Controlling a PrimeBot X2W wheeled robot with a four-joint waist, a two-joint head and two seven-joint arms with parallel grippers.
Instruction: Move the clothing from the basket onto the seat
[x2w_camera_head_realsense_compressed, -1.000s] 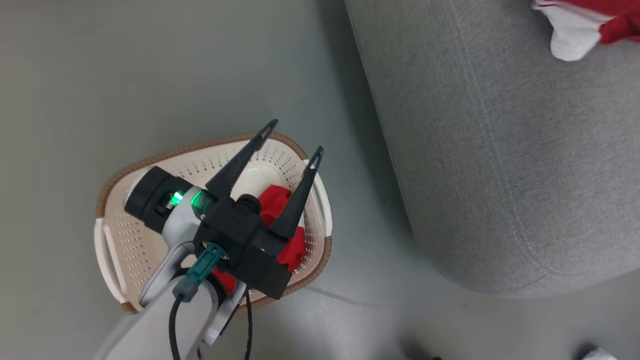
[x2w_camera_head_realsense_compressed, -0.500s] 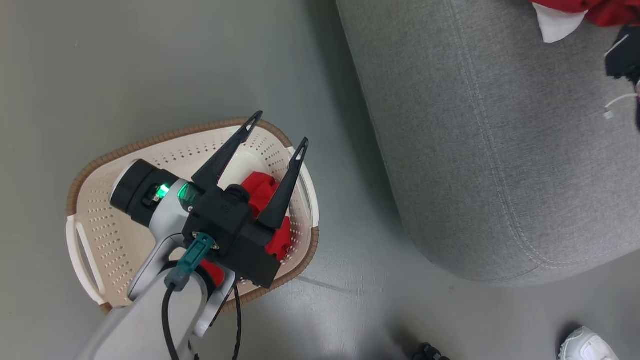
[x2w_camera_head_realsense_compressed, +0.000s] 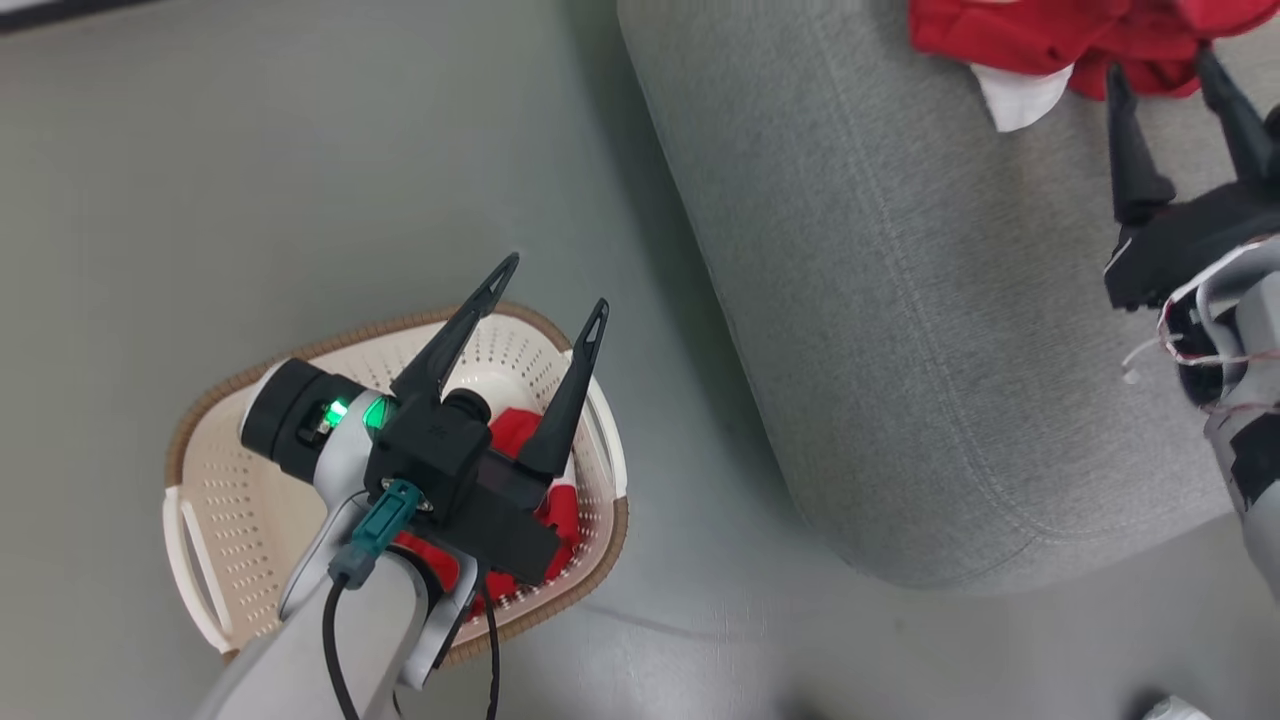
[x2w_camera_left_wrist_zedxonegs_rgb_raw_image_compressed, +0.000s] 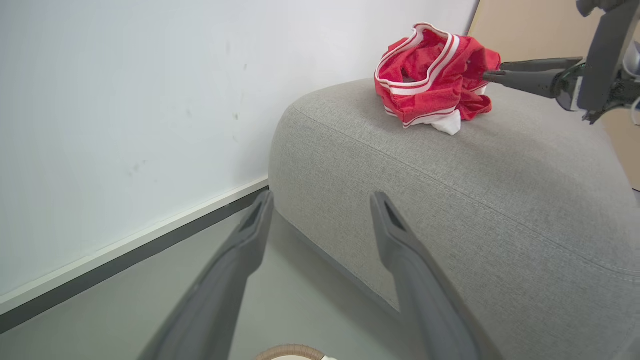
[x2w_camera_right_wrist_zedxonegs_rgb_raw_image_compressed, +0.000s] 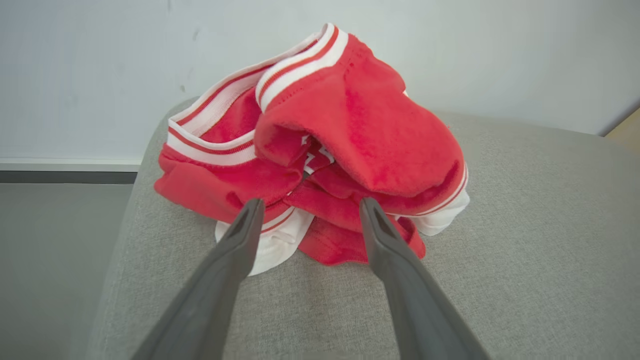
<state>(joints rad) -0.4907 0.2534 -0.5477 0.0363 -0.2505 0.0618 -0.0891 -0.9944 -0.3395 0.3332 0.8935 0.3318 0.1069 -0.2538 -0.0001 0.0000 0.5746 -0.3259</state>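
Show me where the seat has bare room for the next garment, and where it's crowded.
Free: the wide grey stretch of the seat between its rounded near edge and the red pile, on the basket side. Crowded: the far end by the wall, where the pile lies with the open right tool at it.

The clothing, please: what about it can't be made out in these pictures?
Head view: the left gripper and its arm cover most of the red garment in the basket; jersey or shorts, unclear.
Head view: the top edge cuts off the red-and-white bundle on the seat.
Right wrist view: the bundle's own folds hide any lettering.
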